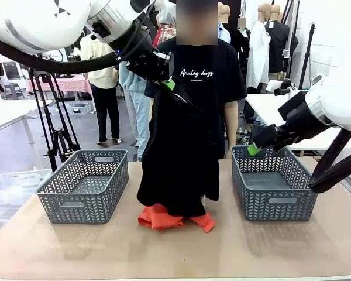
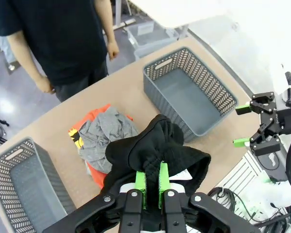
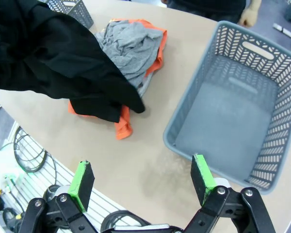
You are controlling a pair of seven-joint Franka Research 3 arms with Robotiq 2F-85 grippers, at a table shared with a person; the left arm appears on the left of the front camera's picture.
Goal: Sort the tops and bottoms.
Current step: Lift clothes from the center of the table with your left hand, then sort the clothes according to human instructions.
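Observation:
My left gripper (image 1: pixel 168 84) (image 2: pixel 152 182) is shut on a plain black garment, the bottoms (image 1: pixel 178 158) (image 2: pixel 155 153) (image 3: pixel 48 58), held high so it hangs long and floppy down to the table's middle. Under its hem lies the pile still to be sorted: an orange T-shirt (image 1: pixel 161 218) (image 2: pixel 93 116) (image 3: pixel 121 126) with a mottled grey piece (image 2: pixel 104 136) (image 3: pixel 131 48) on top. My right gripper (image 1: pixel 251 149) (image 3: pixel 143 179) stands open and empty above the near left rim of the right basket (image 1: pixel 275 187) (image 3: pixel 233 111).
A second grey basket (image 1: pixel 85 184) (image 2: pixel 17 182) stands at the left, with nothing in it; the right one (image 2: pixel 189 92) holds nothing either. A person in a black lettered T-shirt (image 1: pixel 222 70) (image 2: pixel 53 34) stands at the far edge, hands down.

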